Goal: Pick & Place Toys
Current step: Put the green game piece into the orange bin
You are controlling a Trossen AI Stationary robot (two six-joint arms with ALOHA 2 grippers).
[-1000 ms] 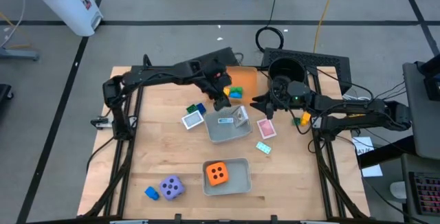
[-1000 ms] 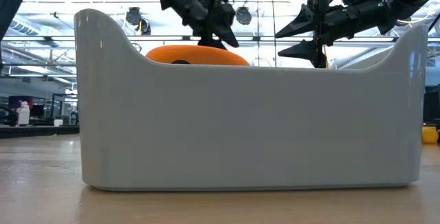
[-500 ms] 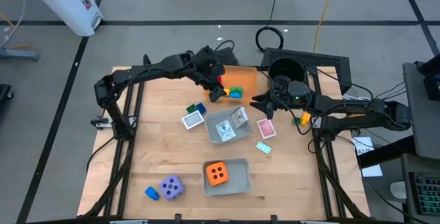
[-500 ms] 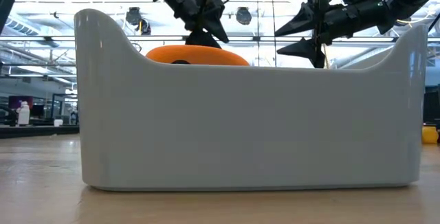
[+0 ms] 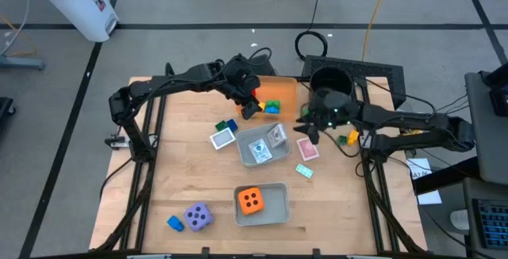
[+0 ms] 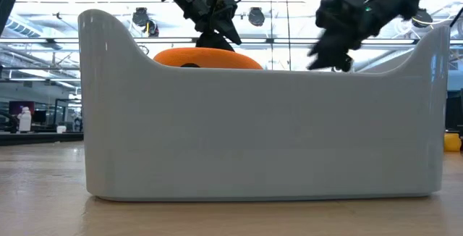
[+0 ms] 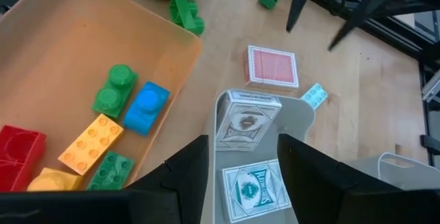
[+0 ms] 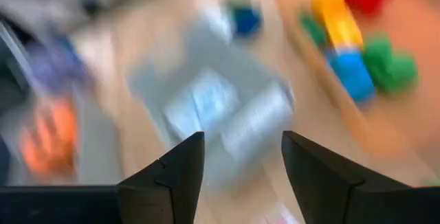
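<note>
The left gripper (image 5: 249, 110) hangs over the near edge of the orange tray (image 5: 282, 86), its fingers (image 7: 175, 183) apart and holding nothing. Just beyond its fingertips, inside that tray, lie a blue brick (image 7: 146, 105), a green brick (image 7: 114, 90), a yellow brick (image 7: 91, 143) and a red brick (image 7: 17, 157). Directly ahead of the fingers stands the clear grey tray (image 5: 245, 156), with two white cards (image 7: 249, 118) in it, one leaning upright. The right gripper (image 5: 305, 129) is above the table just beside the pink card (image 5: 307, 148), which lies flat a little past the tray from the left gripper; its fingers (image 8: 172, 176) are spread and empty. Well away from both grippers, an orange die (image 5: 252, 201) sits in a second grey tray (image 5: 278, 208), and a purple die (image 5: 198, 216) rests on the wood.
</note>
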